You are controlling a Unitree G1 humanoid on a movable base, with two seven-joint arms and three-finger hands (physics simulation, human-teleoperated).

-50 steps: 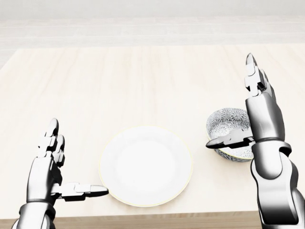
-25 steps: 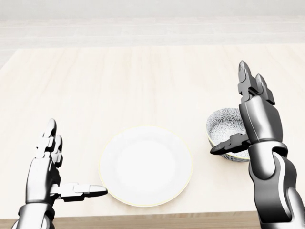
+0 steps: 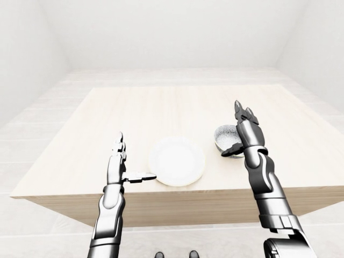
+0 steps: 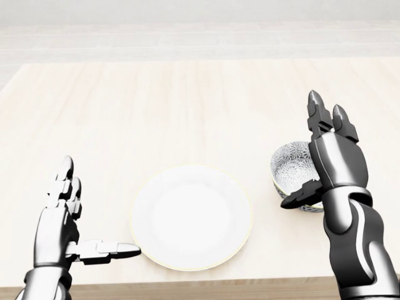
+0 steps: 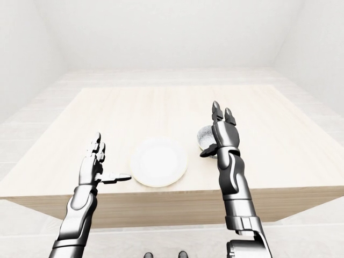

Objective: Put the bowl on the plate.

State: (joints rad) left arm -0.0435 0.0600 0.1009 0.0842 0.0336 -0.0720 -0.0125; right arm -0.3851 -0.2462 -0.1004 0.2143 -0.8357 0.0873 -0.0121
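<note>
Right hand (image 4: 336, 164) is standing upright over the right side of the table (image 4: 187, 100) in the head view. Its fingers (image 4: 317, 111) are pointing toward the top of the view. Its thumb (image 4: 301, 195) is sticking out to the left. The hand is gripping nothing, and no finger is curling round anything.

Bowl (image 4: 292, 167) is sitting upright on the table, just left of the right palm. The palm is covering the bowl's right edge in the head view, and the thumb is crossing the bowl's lower rim. Whether thumb or palm is touching the bowl: cannot tell from any view.

Bowl's look: small and round, with its mouth facing up. It is carrying a dense dark-on-white flower-like pattern on the inner wall and on the outside.

Plate (image 4: 191, 217) is lying flat on the table, further left of the right hand than the bowl. A strip of bare table is separating the two, so the bowl is not resting on the plate. The plate is plain white and round, with a thin cream edge.

Left hand (image 4: 62, 228) is hovering at the lower left of the head view, spread open and holding nothing. Its thumb is pointing right, the tip reaching just beside the plate's left rim. Contact there: cannot tell. The plate is lying between the two hands.
</note>
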